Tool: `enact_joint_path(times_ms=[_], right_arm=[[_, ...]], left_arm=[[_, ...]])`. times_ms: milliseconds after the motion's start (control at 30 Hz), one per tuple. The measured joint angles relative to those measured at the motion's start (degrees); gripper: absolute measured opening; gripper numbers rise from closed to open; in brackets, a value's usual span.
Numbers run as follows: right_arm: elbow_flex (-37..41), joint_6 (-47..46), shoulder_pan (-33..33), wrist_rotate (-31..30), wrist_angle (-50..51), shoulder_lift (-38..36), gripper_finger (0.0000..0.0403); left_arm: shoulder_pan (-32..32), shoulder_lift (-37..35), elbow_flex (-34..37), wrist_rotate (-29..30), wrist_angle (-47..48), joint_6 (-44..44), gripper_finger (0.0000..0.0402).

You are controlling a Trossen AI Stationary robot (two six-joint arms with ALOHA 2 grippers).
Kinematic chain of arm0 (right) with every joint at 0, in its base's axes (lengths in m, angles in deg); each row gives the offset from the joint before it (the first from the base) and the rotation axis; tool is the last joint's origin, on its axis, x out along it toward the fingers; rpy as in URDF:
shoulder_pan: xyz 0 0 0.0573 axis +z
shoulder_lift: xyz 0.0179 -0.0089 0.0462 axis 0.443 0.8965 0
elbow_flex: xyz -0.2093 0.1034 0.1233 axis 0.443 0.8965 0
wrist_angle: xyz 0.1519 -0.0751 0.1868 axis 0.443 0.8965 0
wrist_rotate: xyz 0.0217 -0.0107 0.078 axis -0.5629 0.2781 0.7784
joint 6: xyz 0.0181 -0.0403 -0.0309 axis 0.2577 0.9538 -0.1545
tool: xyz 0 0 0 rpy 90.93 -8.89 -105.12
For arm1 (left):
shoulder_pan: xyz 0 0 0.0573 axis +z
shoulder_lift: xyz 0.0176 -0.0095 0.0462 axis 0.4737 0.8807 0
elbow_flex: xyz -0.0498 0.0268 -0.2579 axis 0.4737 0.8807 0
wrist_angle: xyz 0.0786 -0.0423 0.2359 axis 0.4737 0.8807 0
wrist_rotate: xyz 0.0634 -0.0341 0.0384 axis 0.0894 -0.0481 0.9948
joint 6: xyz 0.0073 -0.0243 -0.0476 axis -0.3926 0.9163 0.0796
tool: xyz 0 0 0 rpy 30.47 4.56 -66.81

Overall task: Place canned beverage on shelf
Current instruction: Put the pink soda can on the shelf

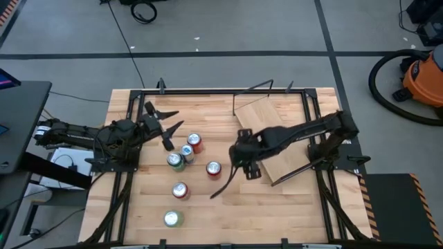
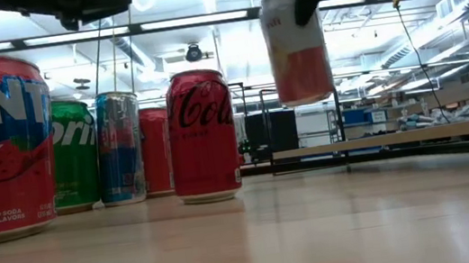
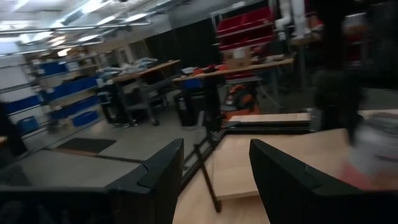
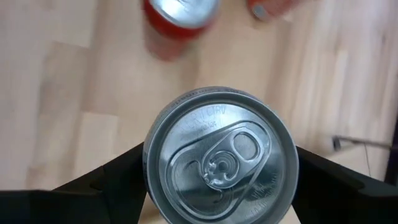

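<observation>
Filling the right wrist view, a silver can top (image 4: 221, 155) sits clamped between the right gripper's (image 4: 221, 186) dark fingers. From table height the can (image 2: 295, 42) hangs clear of the tabletop, well above the shelf (image 2: 390, 139) seen behind it. From overhead the right gripper (image 1: 242, 153) appears to be at the shelf's (image 1: 277, 135) left edge, though the arm hides the can there. Six cans (image 1: 187, 153) stand on the table (image 1: 221, 214). Beside them the left gripper (image 1: 166, 128) waits, fingers spread.
</observation>
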Motion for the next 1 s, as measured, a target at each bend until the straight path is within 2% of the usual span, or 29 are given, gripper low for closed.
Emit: enact_joint_path(times_ms=[233, 367, 533, 733, 1000], right_arm=[[13.2, 1.3, -7.1, -0.1, -8.0, -11.3, 0.0327], [17.9, 3.3, -11.6, 0.7, -10.7, -15.8, 0.0328], [19.2, 6.3, -17.0, 2.0, -11.0, -18.0, 0.0329], [19.2, 10.1, -23.5, 6.4, -12.2, -18.0, 0.0329], [19.2, 14.8, -29.9, 8.9, -12.8, -18.6, 0.033]], left_arm=[[0.0, 0.0, 0.0, -0.7, 0.1, 0.3, 0.0194], [0.1, 0.0, 0.0, -0.7, 0.1, 0.9, 0.0194], [0.1, 0.4, 0.0, -2.5, 0.0, 3.2, 0.0194], [0.1, 3.6, 0.0, -10.6, 0.1, 4.4, 0.0194], [0.1, 7.4, 0.0, -9.7, 0.2, 4.4, 0.0194]])
